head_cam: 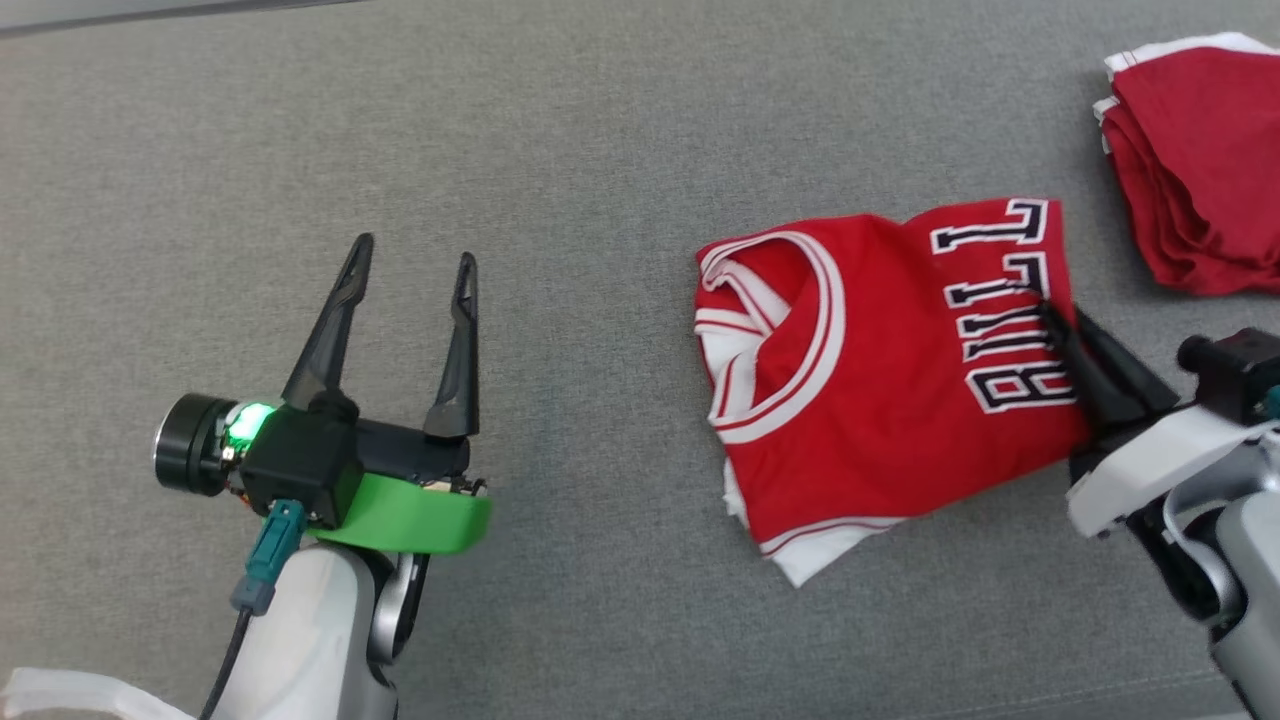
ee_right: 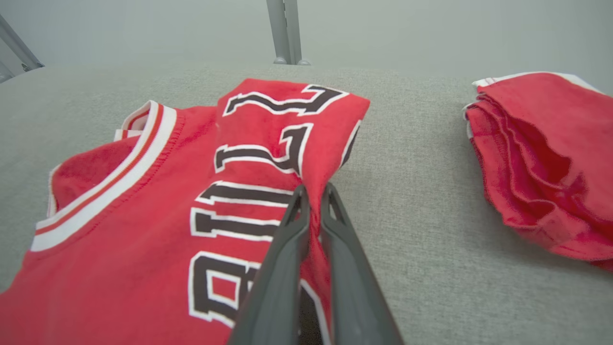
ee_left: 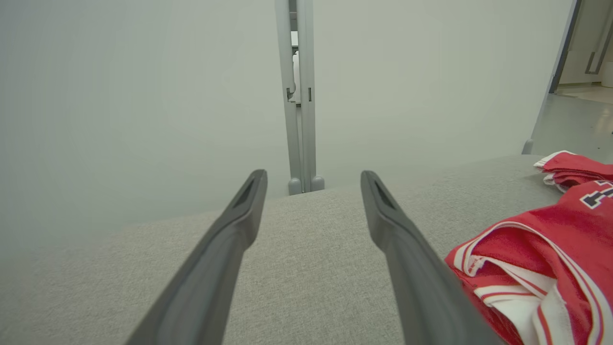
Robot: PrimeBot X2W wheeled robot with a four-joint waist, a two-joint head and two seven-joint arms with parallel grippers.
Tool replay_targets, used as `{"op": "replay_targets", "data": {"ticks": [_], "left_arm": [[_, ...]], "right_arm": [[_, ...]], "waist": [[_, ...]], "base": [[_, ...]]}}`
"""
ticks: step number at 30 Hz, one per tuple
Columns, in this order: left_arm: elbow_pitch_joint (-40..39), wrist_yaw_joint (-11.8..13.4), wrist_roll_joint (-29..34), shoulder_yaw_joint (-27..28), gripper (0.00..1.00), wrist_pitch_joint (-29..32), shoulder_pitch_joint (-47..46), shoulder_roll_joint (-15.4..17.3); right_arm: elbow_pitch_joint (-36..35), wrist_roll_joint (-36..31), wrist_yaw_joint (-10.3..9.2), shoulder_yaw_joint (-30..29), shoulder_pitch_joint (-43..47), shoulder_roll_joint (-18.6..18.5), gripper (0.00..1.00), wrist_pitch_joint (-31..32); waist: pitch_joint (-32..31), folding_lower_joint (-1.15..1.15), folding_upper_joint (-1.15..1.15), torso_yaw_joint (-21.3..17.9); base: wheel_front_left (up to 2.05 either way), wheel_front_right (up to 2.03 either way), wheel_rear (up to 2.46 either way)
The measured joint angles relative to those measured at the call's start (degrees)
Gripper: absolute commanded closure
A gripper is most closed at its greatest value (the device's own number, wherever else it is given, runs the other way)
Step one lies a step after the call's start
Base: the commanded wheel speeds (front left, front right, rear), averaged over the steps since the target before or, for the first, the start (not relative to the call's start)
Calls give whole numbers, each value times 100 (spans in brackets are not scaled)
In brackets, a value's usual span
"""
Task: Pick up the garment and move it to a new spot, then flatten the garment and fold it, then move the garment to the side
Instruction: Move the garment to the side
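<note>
One broad grey fabric surface (head_cam: 600, 130) spreads under everything I see from my head. Behind it, in my left wrist view, stands a pale partition panel (ee_left: 143, 96) with a grey post (ee_left: 299, 96) at twelve o'clock.

The red basketball jersey (head_cam: 880, 380), folded into a rough rectangle, lies on the fabric with its lettered end lifted, at about three o'clock in the head view. Its collar end points toward nine o'clock and its lettered end toward three. Up at two o'clock, with bare fabric between it and the jersey, sits a stack of red garments (head_cam: 1200, 160) edged in white and cut off by the frame.

My left pincer (head_cam: 414, 250) hangs at eight o'clock, well apart from the jersey. Its two dark fingers are spread wide, with nothing between them but the grey cloth below.

My right pincer (head_cam: 1048, 310) comes in from four o'clock and is clenched on the jersey's lettered edge. In the right wrist view its fingertips press together with a ridge of red cloth pinched up between them, just beside the black, white-outlined lettering (ee_right: 249, 191) that reads BULL. How many layers of the fold are in that pinch I cannot make out. The white-and-red collar band (head_cam: 838, 320) curves across the jersey's nine o'clock half.
</note>
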Motion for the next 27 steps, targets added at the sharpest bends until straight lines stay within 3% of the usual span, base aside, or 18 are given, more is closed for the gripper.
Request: {"op": "replay_targets", "data": {"ticks": [7, 15, 21, 25, 26, 27], "left_arm": [[-89, -214, 218, -389, 0, 36, -558, 20], [-171, -346, 350, -775, 0, 80, -1111, 26], [-326, -433, 405, -1062, 0, 79, -1343, 60], [-363, -457, 405, -1210, 0, 85, -1452, 68], [-369, -464, 404, -1241, 0, 85, -1472, 68], [-375, -465, 404, -1260, 0, 85, -1487, 69]], "right_arm": [[326, 167, 0, -321, -1121, -665, 100, -44], [842, 297, 1, -822, -1902, -1878, 100, -38], [1608, 416, 1, -1317, -2144, -2274, 100, -87], [2179, 304, 1, -1385, -2399, -2265, 100, -260], [2335, 275, 1, -1392, -2515, -2210, 83, -301], [2458, 220, 1, -1395, -2596, -2172, 25, -346]], "waist": [[550, 0, 0, -298], [1318, 1, 0, -365], [1727, 1, 0, -334], [1890, 0, 0, -278], [1923, 1, 0, -262], [1944, 0, 0, -248]], "base": [[0, 0, 0], [0, 0, 0], [0, 0, 0], [0, 0, 0], [0, 0, 0], [0, 0, 0]]}}
